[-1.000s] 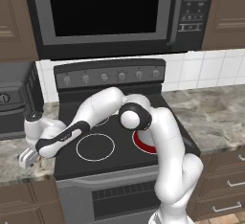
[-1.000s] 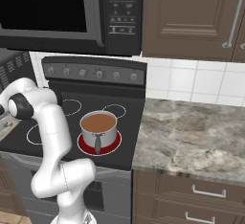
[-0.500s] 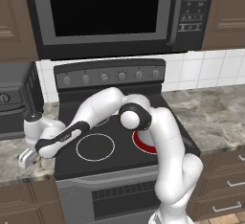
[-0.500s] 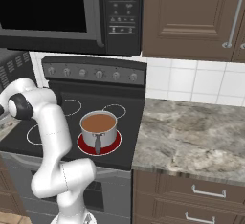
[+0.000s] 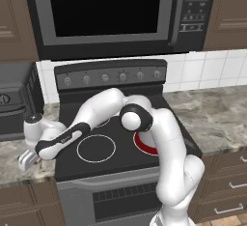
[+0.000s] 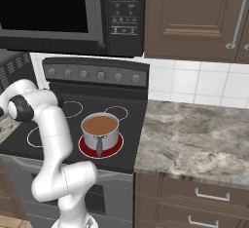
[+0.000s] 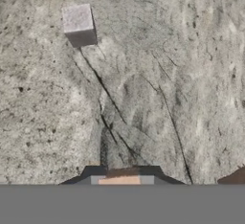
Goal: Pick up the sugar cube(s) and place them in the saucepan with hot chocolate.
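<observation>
Sugar cube [image 7: 76, 24] is sitting loose on the grey marbled counter [image 5: 12, 167] left of the black stove [image 5: 111, 167], with a microwave [image 5: 106, 12] hanging above and brown cabinets all round. The gripper [image 5: 26, 160] is reached way out over that counter strip, and a tan second cube [image 7: 119, 180] fills the gap between its tips, so it looks pinched tight on that one, though most of it is cut off at the bottom of the hand view. Compared with half a second back, the hand has dipped a touch lower and further left; nothing else budged. Saucepan [image 6: 99, 127] with the brown liquid sits on the glowing red burner [image 6: 116, 146], well apart from the hand. From the left base view the arm's elbow covers the pan. A dark appliance [image 5: 14, 104] stands on the counter behind the hand.
</observation>
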